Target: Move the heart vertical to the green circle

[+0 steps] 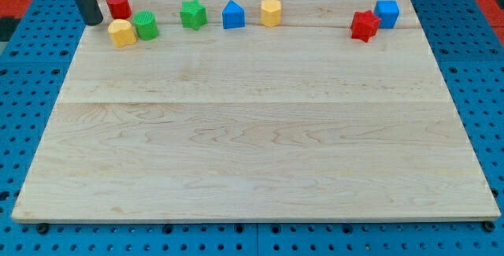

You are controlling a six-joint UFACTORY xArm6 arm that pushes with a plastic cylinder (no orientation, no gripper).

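one yellow heart (121, 32), orientation unclear, touching green circle (146, 25)

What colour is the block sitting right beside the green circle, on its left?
Yellow: the yellow heart touches the green circle, in the camera view.

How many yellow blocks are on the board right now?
2. One yellow heart sits at the view's top left, touching the green circle, just right of my tip. One yellow hexagon sits top centre. None appears hidden.

One camera looked down at a slant from the near edge — the whole wooden board (260, 130) filled the frame, moderately close.
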